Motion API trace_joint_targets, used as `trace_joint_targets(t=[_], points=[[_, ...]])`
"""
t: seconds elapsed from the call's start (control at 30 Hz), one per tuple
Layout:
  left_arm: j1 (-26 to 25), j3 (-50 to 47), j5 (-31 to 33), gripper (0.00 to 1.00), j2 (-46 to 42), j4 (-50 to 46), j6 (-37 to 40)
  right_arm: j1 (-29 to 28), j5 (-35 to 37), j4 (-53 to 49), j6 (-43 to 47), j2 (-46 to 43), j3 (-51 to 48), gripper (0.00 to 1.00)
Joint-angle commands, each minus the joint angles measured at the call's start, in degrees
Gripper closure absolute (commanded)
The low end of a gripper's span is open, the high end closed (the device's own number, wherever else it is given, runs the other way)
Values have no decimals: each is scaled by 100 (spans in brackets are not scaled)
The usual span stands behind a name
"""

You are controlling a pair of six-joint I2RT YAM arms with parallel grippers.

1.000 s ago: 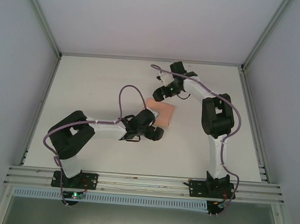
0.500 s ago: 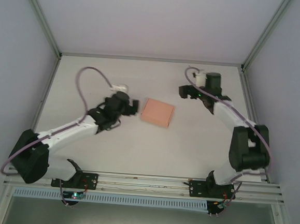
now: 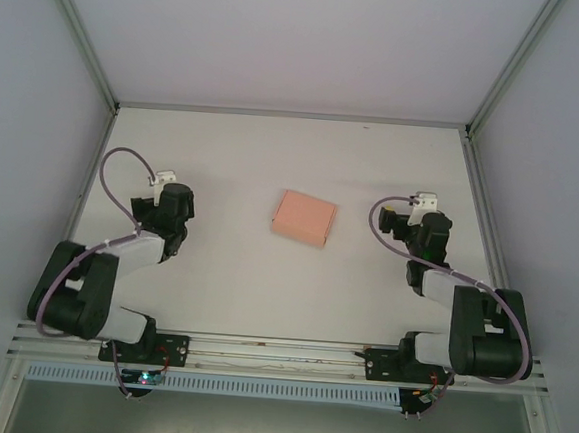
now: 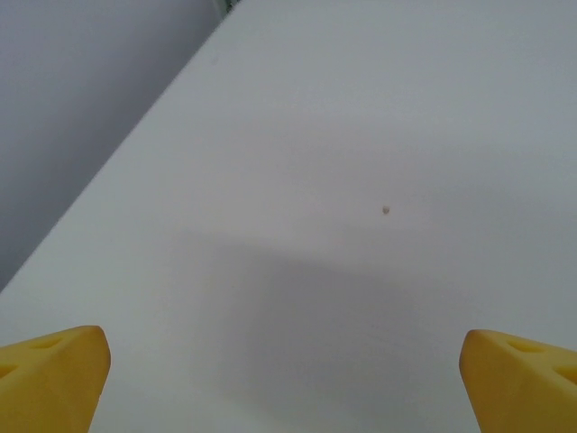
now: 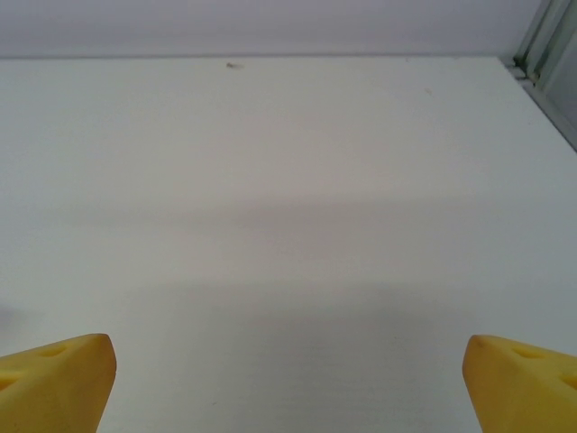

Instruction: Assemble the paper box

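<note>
1. Counting the scene gives one box (image 3: 304, 217), a left arm (image 3: 83, 286) and a right arm (image 3: 482, 322), one claw on each, and two yellow fingertips per claw.
2. The box lies about mid-tabletop (image 3: 263, 295), between the two arms and well apart from both, touched by neither.
3. It is salmon-pink thin card in a closed, low rectangular shape with a flat matte top, turned slightly askew to the tabletop edges.
4. The left claw (image 3: 162, 202) sits near the left side, jaws wide apart and holding nothing. In its wrist view the fingertips (image 4: 50, 379) are blunt yellow wedges at the bottom corners.
5. The right claw (image 3: 421, 227) sits near the right side, also spread wide and empty, its fingertips (image 5: 54, 383) the same yellow wedges.
6. The tabletop is white, smooth and matte, with a tiny dark speck (image 4: 385, 209) ahead of the left claw and a small mark (image 5: 233, 64) by the far edge.
7. Pale walls (image 3: 37, 106) enclose three sides and a metal rail (image 3: 279, 351) runs along the near edge.
8. A purple cable (image 3: 112, 177) loops above each wrist. Bare tabletop lies between each claw and the box.
</note>
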State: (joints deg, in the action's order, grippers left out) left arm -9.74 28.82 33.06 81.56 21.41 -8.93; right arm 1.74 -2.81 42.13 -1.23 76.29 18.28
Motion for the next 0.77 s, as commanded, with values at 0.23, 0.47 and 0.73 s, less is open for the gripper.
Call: trace_joint_targets(t=[0.23,0.47,0.73], points=[[589,35,-1151,0,579,1536,415,-317,734,1903,72,1147,56,2],[587,26,-1126,0,615,1629,453,-341,859,1594,22,1024,84,1],[591,38,-1127,0,613,1604,455,-332,845,1527,22,1013,105,1]])
